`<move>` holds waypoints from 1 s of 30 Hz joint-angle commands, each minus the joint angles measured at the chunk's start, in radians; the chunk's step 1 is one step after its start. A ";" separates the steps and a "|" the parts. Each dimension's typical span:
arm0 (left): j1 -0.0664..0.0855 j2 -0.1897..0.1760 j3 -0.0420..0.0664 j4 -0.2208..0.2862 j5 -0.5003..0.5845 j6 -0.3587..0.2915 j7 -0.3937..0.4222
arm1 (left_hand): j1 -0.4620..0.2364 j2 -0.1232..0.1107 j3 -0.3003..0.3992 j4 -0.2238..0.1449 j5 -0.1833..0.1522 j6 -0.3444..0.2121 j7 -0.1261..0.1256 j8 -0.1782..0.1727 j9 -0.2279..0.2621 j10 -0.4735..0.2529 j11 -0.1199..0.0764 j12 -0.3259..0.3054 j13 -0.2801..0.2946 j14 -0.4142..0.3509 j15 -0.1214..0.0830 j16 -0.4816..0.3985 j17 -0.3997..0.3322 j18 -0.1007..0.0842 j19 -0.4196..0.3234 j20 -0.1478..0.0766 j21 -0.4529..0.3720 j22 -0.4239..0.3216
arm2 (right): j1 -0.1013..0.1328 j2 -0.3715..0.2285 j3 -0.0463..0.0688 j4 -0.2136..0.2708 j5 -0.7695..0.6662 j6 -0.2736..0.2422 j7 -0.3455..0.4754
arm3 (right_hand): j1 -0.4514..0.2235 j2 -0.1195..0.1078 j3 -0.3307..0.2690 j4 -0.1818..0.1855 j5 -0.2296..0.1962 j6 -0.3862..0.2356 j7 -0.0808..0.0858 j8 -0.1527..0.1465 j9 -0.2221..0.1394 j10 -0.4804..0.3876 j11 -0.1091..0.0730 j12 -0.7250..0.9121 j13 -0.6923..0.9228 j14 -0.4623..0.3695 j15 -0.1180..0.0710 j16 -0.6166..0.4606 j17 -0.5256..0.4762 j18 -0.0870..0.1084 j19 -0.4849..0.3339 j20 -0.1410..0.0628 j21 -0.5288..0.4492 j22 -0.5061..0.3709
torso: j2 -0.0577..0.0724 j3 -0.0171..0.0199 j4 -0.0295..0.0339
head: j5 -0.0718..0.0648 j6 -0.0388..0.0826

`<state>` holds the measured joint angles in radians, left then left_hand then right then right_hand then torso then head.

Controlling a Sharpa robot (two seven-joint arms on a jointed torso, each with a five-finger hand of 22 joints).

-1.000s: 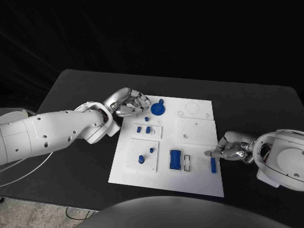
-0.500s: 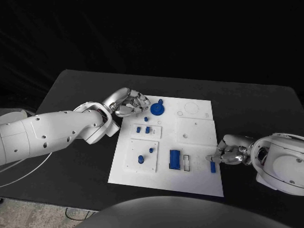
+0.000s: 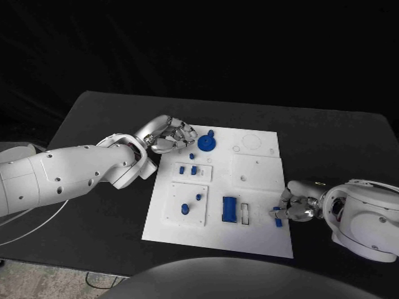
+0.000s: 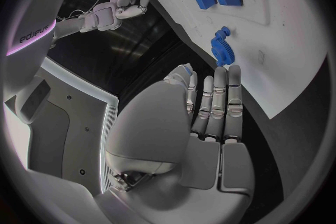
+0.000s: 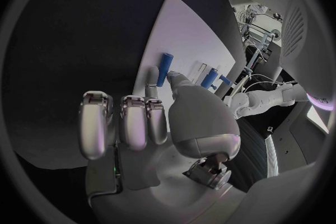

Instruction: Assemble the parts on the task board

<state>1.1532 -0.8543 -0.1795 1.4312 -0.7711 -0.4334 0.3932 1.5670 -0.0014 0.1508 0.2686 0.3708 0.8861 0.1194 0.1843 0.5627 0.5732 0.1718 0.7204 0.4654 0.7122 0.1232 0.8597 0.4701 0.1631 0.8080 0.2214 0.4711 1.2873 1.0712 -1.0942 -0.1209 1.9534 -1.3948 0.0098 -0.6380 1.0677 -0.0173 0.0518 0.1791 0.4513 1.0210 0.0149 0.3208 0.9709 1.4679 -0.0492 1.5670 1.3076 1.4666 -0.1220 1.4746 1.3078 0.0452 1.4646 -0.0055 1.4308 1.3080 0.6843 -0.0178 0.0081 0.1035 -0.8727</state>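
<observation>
Task board: the white rectangular plate lies flat in the middle of my black table, its long side running away from me.
Bar part: a slim blue bar lies at the board's right edge, on the near half; in my right wrist view it sits just past my fingertips.
Right hand: my silver right hand is at that right edge, thumb and a finger closing in on the blue bar; I cannot tell if they truly pinch it or only touch it.
Block part: a wider blue rectangular block stands left of the bar, beside a narrow empty slot.
Small parts: 2 short blue pegs sit on a raised square farther back; 2 more blue pieces lie on the near-left square.
Gear part: a blue round toothed piece rests at the board's far-left corner.
Left hand: my silver left hand hovers just beside the gear, fingers curled in, gripping nothing that I can see.
</observation>
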 commanded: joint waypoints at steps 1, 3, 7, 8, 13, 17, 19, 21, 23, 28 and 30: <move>-0.001 0.001 0.000 0.002 0.004 0.015 0.003 | 0.012 0.002 0.006 0.000 0.006 -0.004 0.000 0.006 0.001 0.000 0.006 0.004 -0.002 0.006 0.002 0.005 -0.001 0.012 0.005 0.003 0.005 0.002 | -0.015 0.006 -0.008 -0.006 -0.060 0.043 -0.011 | 0.013 -0.001 0.010 -0.006 0.007 -0.016 0.005 -0.025 -0.012 0.103 0.000 0.004 0.263 0.065 -0.001 -0.002 0.034 -0.010 0.052 -0.006 -0.005 0.216 | -0.001 0.0003 0.0005 | 0.000 0.000; -0.001 0.000 0.000 0.002 0.004 0.015 0.003 | 0.012 0.002 0.006 0.000 0.006 -0.004 0.000 0.006 0.001 0.000 0.006 0.004 -0.002 0.006 0.002 0.005 -0.001 0.012 0.005 0.003 0.005 0.002 | -0.017 0.008 -0.008 -0.004 -0.071 0.044 -0.011 | 0.027 -0.004 0.022 -0.018 0.016 -0.024 0.009 -0.039 -0.024 0.103 0.004 0.004 0.263 0.065 0.001 -0.003 0.032 -0.009 0.051 -0.004 -0.008 0.215 | 0.000 0.0007 0.0001 | 0.000 0.000; -0.001 0.001 0.000 0.001 0.005 0.016 0.003 | 0.014 0.002 0.007 -0.001 0.007 -0.004 0.001 0.006 0.001 0.000 0.006 0.004 -0.002 0.006 0.002 0.005 -0.002 0.012 0.005 0.003 0.006 0.003 | -0.020 0.015 -0.008 0.000 -0.089 0.042 -0.010 | 0.067 -0.013 0.057 -0.054 0.062 -0.037 0.017 -0.070 -0.056 0.103 0.010 0.004 0.263 0.063 0.006 -0.007 0.025 -0.008 0.049 0.000 -0.012 0.213 | 0.000 0.0004 -0.0004 | 0.000 0.000; -0.001 0.001 0.000 0.001 0.005 0.016 0.003 | 0.014 0.002 0.007 -0.001 0.007 -0.004 0.001 0.006 0.001 0.000 0.006 0.004 -0.002 0.006 0.002 0.005 -0.002 0.012 0.005 0.003 0.006 0.003 | -0.020 0.017 -0.008 0.001 -0.091 0.039 -0.009 | 0.078 -0.014 0.068 -0.064 0.081 -0.038 0.018 -0.076 -0.064 0.103 0.011 0.004 0.263 0.063 0.007 -0.007 0.023 -0.008 0.049 0.001 -0.012 0.213 | -0.001 0.0002 0.0000 | 0.000 0.000; -0.002 0.000 0.000 0.002 0.005 0.018 0.003 | 0.015 0.003 0.008 -0.002 0.009 -0.004 0.001 0.006 0.001 0.001 0.006 0.004 -0.003 0.006 0.002 0.005 -0.002 0.012 0.005 0.003 0.006 0.004 | -0.021 0.022 -0.008 0.009 -0.086 0.003 -0.004 | 0.143 -0.018 0.144 -0.129 0.175 -0.031 0.021 -0.098 -0.097 0.103 0.015 0.004 0.263 0.064 0.008 -0.007 0.025 -0.008 0.049 0.003 -0.011 0.214 | 0.000 0.0009 0.0005 | 0.002 0.000; -0.002 -0.001 0.000 0.003 0.005 0.018 0.004 | 0.016 0.005 0.009 -0.002 0.011 -0.005 0.001 0.007 0.002 0.001 0.006 0.004 -0.004 0.005 0.002 0.005 -0.002 0.012 0.004 0.003 0.007 0.005 | -0.021 0.022 -0.008 0.015 -0.054 -0.039 0.001 | 0.132 -0.031 0.212 -0.159 0.211 -0.015 0.029 -0.105 -0.119 0.103 0.020 0.004 0.263 0.065 0.013 -0.004 0.030 -0.009 0.051 0.006 -0.006 0.215 | 0.000 0.0011 0.0006 | 0.004 0.000; -0.002 -0.001 0.000 0.003 0.005 0.018 0.004 | 0.016 0.005 0.009 -0.002 0.011 -0.005 0.001 0.007 0.002 0.001 0.006 0.004 -0.004 0.005 0.002 0.005 -0.002 0.012 0.004 0.003 0.007 0.005 | -0.021 0.021 -0.008 0.018 -0.016 -0.063 0.003 | 0.122 -0.035 0.237 -0.170 0.220 -0.010 0.028 -0.105 -0.124 0.103 0.020 0.004 0.263 0.066 0.013 -0.002 0.033 -0.010 0.052 0.007 -0.003 0.216 | 0.000 0.0008 0.0006 | 0.004 0.000; -0.002 -0.001 0.000 0.003 0.005 0.018 0.004 | 0.017 0.005 0.010 -0.003 0.012 -0.005 0.002 0.007 0.002 0.001 0.006 0.004 -0.004 0.005 0.002 0.005 -0.002 0.012 0.004 0.003 0.007 0.006 | -0.019 0.019 -0.008 0.021 0.034 -0.084 0.006 | 0.109 -0.040 0.260 -0.180 0.235 -0.004 0.028 -0.104 -0.128 0.103 0.020 0.004 0.263 0.067 0.013 0.001 0.039 -0.011 0.054 0.008 0.001 0.218 | 0.000 0.0007 0.0007 | 0.005 0.000; -0.002 -0.001 0.000 0.003 0.005 0.018 0.004 | 0.017 0.005 0.010 -0.003 0.012 -0.005 0.002 0.007 0.002 0.001 0.006 0.004 -0.004 0.005 0.002 0.005 -0.002 0.012 0.004 0.003 0.007 0.006 | -0.016 0.017 -0.007 0.024 0.081 -0.102 0.008 | 0.097 -0.043 0.278 -0.188 0.247 0.000 0.028 -0.102 -0.131 0.103 0.019 0.004 0.263 0.068 0.013 0.003 0.042 -0.012 0.055 0.008 0.004 0.219 | 0.000 0.0008 0.0013 | 0.006 0.000; -0.002 -0.001 0.000 0.003 0.006 0.019 0.004 | 0.018 0.006 0.011 -0.004 0.014 -0.005 0.002 0.007 0.002 0.002 0.006 0.004 -0.005 0.005 0.002 0.006 -0.002 0.012 0.004 0.003 0.008 0.007 | 0.003 0.014 -0.006 0.034 0.213 -0.145 0.013 | 0.084 -0.042 0.294 -0.192 0.256 0.005 0.027 -0.100 -0.133 0.103 0.019 0.004 0.263 0.069 0.013 0.006 0.048 -0.013 0.057 0.008 0.009 0.220 | 0.000 0.0005 0.0011 | 0.006 0.000; -0.002 -0.001 0.000 0.003 0.006 0.020 0.003 | 0.018 0.006 0.011 -0.004 0.014 -0.005 0.002 0.007 0.002 0.002 0.006 0.004 -0.005 0.005 0.002 0.006 -0.002 0.012 0.004 0.003 0.008 0.007 | 0.013 0.013 -0.006 0.037 0.286 -0.164 0.016 | 0.075 -0.042 0.299 -0.191 0.255 0.006 0.026 -0.100 -0.134 0.103 0.019 0.004 0.263 0.069 0.013 0.007 0.050 -0.013 0.058 0.008 0.012 0.221 | 0.000 0.0002 0.0008 | 0.007 0.000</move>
<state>1.1519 -0.8562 -0.1800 1.4319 -0.7705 -0.4290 0.3920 1.5749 0.0065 0.1558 0.2636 0.3818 0.8861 0.1194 0.1880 0.5634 0.5731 0.1717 0.7203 0.4619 0.7122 0.1232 0.8597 0.4693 0.1630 0.8079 0.2214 0.4764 1.2934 1.0809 -1.0807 -0.1267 1.9873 -1.2609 -0.1021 -0.6318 1.1489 -0.0602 0.2402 0.0939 0.7032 1.0203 0.0405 0.2133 0.8275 1.4641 -0.0343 1.5670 1.3074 1.4649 -0.1154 1.4752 1.3075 0.0452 1.4646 -0.0054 1.4378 1.3076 0.6846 -0.0170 0.0092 0.1101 -0.8727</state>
